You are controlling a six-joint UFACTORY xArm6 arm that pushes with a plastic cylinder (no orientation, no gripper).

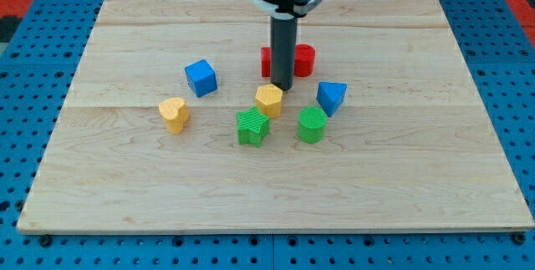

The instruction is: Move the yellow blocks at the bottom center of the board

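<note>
While my tip (282, 89) rests at the upper edge of the yellow hexagon block (269, 100), the yellow heart block (174, 114) sits well apart at centre left.
I have no fingers to release or clench, only the rod. On the desk (418, 178), green star block (252, 127) and green cylinder (312, 124) lie just below; blue cube (201, 78), blue triangular block (331, 97) and red blocks (302, 59) surround.
</note>
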